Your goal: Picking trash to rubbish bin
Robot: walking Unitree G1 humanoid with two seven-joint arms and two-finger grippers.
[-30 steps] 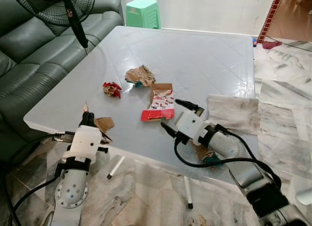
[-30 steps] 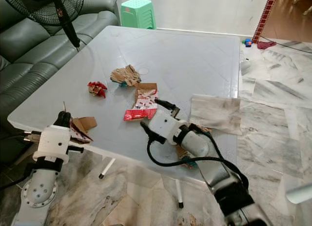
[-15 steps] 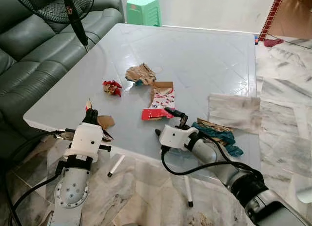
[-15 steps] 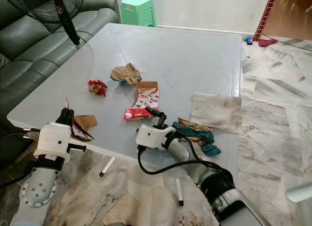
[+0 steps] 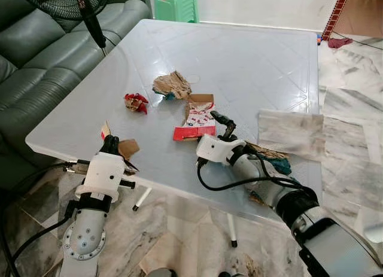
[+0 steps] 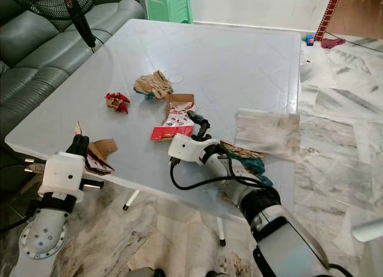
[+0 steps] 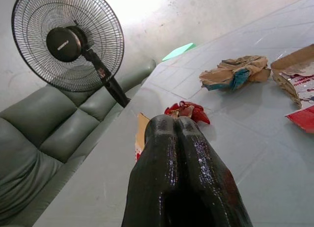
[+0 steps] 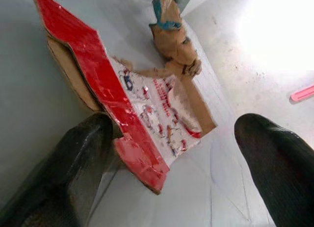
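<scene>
Looking down from the left eye, a pale surface [image 5: 251, 55] runs away from the robot with much bare room toward its far edge, a green stool [image 5: 173, 3] beyond and a sofa [image 5: 36, 55] and fan [image 5: 84, 8] to the left. The trash sits in the near half: a red-and-white box [image 5: 194, 121], flattened, its long axis running away from the robot with the red end nearest. Just past it lies a brown crumple [image 5: 172, 84], and to the left a red wrapper [image 5: 136, 102], apart from both. The right pincer [image 5: 210, 126] reaches in from the near edge, fingers spread wide, just beside the box's right side. Behind its wrist lie teal-and-brown scraps [image 5: 272, 160] and a grey cloth [image 5: 288, 132] draped at the right edge. The left pincer [image 5: 109, 142] stands at the near-left edge, closed on a card scrap [image 5: 127, 148]

From the right eye the layout is the same; the floor [image 6: 341, 139] to the right is marble tile

From the left wrist, the two fingers [image 7: 167, 158] press together with a sliver of card at their tip; the wrapper lies right ahead, the crumple farther on

From the right wrist, the fingers [image 8: 78, 163] stand wide apart, one touching the box's red edge, the crumple beyond its far end
</scene>
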